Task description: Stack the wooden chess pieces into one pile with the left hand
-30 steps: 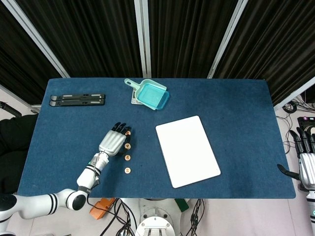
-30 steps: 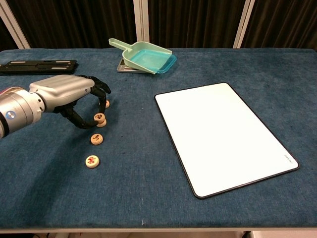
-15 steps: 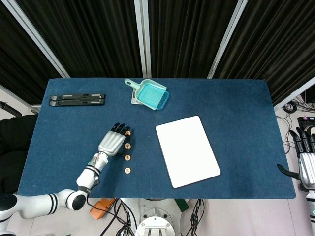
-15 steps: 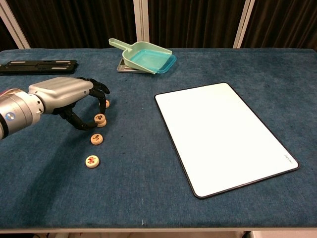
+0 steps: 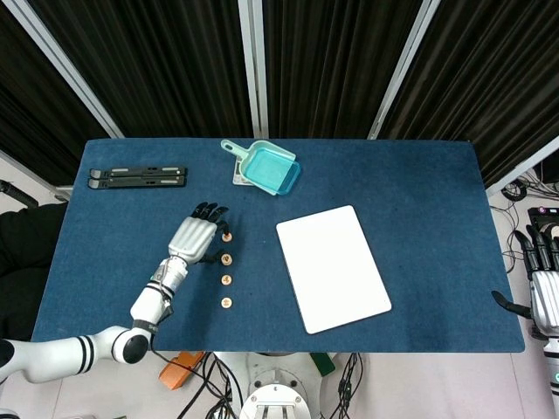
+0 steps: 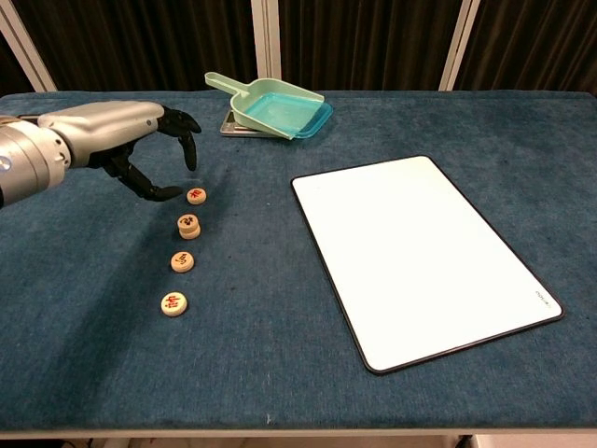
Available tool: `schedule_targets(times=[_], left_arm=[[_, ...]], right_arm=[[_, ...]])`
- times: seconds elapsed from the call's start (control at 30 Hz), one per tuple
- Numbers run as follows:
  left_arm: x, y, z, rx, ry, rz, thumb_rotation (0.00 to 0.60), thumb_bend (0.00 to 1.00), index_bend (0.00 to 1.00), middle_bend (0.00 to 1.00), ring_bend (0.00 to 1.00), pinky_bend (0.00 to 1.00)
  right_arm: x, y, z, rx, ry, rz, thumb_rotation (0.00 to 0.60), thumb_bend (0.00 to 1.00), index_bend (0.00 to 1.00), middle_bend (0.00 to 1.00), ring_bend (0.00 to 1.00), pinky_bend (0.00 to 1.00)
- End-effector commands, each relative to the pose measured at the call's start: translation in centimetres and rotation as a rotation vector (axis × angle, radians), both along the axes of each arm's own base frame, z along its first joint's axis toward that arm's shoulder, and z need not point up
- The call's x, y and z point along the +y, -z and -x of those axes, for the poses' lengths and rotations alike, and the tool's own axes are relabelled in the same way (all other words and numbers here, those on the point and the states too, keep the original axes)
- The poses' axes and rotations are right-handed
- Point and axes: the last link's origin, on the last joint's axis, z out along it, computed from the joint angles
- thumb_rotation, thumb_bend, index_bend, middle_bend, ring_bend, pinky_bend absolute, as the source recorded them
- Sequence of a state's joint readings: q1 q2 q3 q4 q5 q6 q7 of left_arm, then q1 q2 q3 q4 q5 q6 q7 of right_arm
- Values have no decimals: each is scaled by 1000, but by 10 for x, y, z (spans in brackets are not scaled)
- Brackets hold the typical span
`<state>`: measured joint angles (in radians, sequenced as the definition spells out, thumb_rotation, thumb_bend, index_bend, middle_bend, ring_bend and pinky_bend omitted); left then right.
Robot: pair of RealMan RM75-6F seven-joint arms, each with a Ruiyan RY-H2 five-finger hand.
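**Left hand poised over the far piece, one small stack started**

The left hand (image 6: 112, 140) hangs above the table's left half, fingers apart in a loose claw and holding nothing; its thumb tip sits just beside the farthest piece (image 6: 196, 195) in the chest view, without clearly touching it. The wooden chess pieces lie in a short row running from the near edge toward the far edge, left of the white board (image 6: 420, 252). The second spot (image 6: 189, 226) looks thicker than the others, likely two discs already stacked, though the pictures are too small to be sure. Two single pieces follow toward the near edge: one (image 6: 182, 261) and the nearest (image 6: 173, 303). From the head view the same row shows beside the hand (image 5: 194, 237).

The right hand (image 5: 543, 288) rests off the table's right edge, fingers roughly extended and empty.

Risks, as I judge them: the discs are flat and low, so a pinch could skid one across the blue cloth (image 6: 280, 355) instead of lifting it. The fingers could also clip the started stack just beside it and knock it apart. Setting a disc down off-centre would leave the pile leaning, and a release with a fingertip dragging could pull the top piece off.
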<state>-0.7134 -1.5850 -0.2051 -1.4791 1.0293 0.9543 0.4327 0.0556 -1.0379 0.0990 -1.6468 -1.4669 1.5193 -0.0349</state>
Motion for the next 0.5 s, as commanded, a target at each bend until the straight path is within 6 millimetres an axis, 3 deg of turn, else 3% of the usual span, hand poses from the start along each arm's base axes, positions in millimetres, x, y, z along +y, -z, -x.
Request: schedule_targets(times=[0.03,0.27,0.5], left_arm=[[21,-1,-3,13,-35,-10,600,299,394,84,0,1],[37,14,-2,69,-78,5,600,202,416,84,0,1],[38,28,3,74,-120,36,600,217,428,84,0,1]], right_arm=[[1,0,0,1,2,2,600,189,0,45,0,37],[0,0,0,4,5,1,600,190,0,45,0,37],[-1,0,0,4,8,3,600,189,0,45,0,37]])
